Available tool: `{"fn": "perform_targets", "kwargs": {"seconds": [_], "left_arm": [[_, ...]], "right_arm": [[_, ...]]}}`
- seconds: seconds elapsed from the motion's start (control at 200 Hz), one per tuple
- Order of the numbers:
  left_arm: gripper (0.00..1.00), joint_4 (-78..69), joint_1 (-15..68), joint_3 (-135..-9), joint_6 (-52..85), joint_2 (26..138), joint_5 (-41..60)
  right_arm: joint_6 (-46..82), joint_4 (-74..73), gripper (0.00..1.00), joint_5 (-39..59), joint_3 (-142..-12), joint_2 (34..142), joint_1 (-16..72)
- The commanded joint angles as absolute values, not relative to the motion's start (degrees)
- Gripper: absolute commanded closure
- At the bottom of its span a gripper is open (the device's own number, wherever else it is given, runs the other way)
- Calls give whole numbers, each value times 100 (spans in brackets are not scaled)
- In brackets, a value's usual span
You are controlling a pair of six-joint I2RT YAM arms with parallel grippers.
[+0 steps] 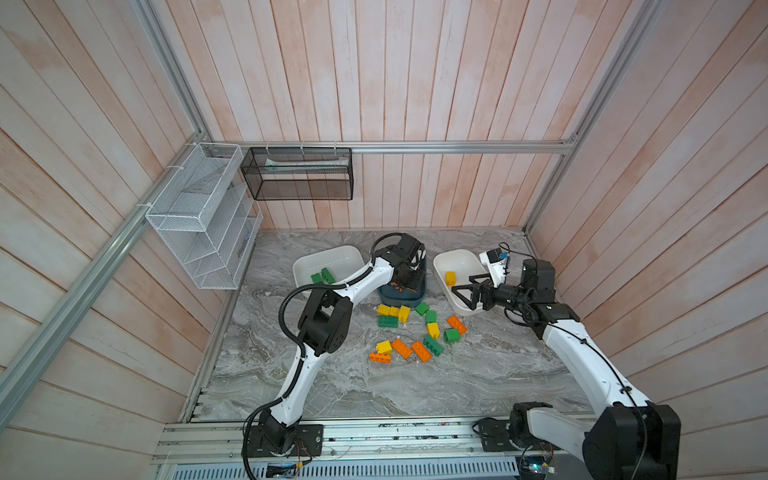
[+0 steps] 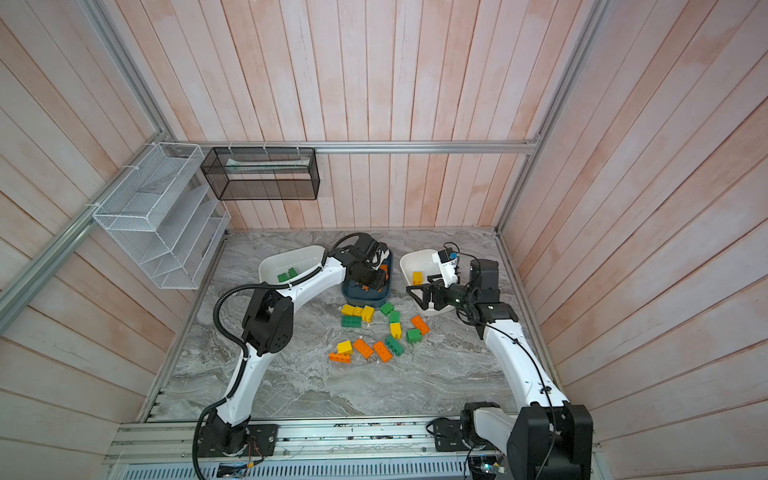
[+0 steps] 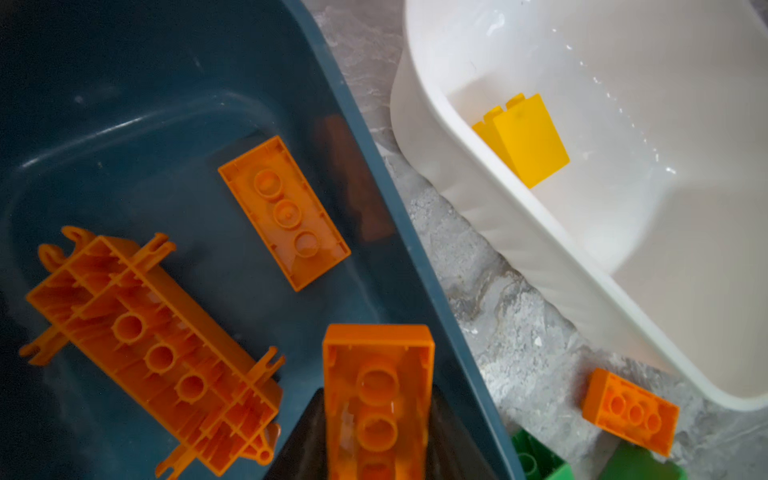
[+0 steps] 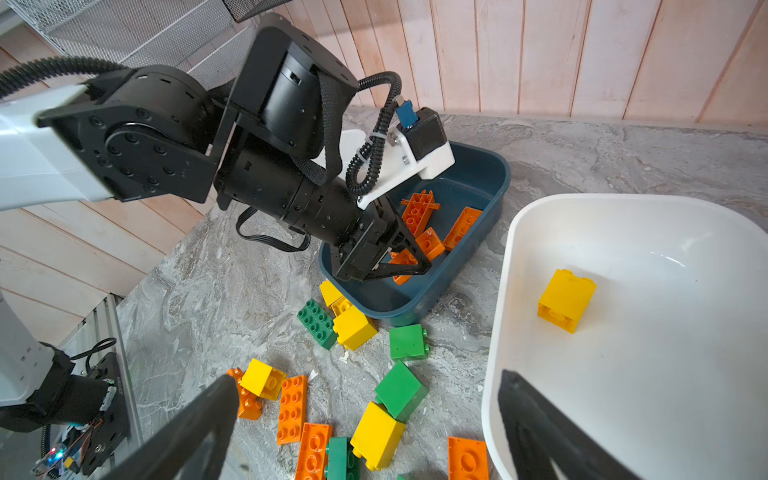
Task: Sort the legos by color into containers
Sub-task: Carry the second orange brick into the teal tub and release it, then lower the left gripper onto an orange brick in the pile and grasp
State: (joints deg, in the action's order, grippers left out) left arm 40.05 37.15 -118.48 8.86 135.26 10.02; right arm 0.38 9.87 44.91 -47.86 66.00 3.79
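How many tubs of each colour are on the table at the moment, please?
white tubs: 2
teal tub: 1
Total: 3

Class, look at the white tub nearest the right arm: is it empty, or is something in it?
Not empty: the white tub holds one yellow brick on its floor; no other brick shows inside.
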Motion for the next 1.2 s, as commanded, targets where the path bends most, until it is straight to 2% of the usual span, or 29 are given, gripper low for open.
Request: {"fn": "perform_targets", "kwargs": {"seconds": [0.0, 0.06, 0.145, 0.24, 0.415, 0.575, 0.79, 1.195], "left_arm": [[44, 3979, 3689, -12124, 1115, 13535, 1087], [34, 4131, 3691, -12122, 1115, 13385, 1183], [29, 4424, 3691, -12062, 1142, 13027, 1191], [29, 4724, 3695, -11743, 1281, 12472, 1168], [29, 4872, 3786, -10275, 1248, 11136, 1362], [30, 5028, 3914, -9063, 499, 10107, 1912], [32, 4774, 4085, -7226, -937, 8973, 2133], [35, 4419, 4078, -5359, -2703, 8162, 2113]], "right_arm": [[-63, 1137, 2, 4482, -4931, 6637, 412], [-53, 1120, 2, 4481, -4922, 6623, 415], [-61, 1104, 2, 4465, -4928, 6613, 410], [-70, 1105, 2, 4488, -4939, 6618, 413], [-122, 1118, 2, 4553, -4935, 6646, 413], [-144, 1104, 2, 4632, -4904, 6688, 412], [-154, 1063, 2, 4660, -4811, 6698, 481], [-141, 1087, 2, 4553, -4650, 6634, 614]]}}
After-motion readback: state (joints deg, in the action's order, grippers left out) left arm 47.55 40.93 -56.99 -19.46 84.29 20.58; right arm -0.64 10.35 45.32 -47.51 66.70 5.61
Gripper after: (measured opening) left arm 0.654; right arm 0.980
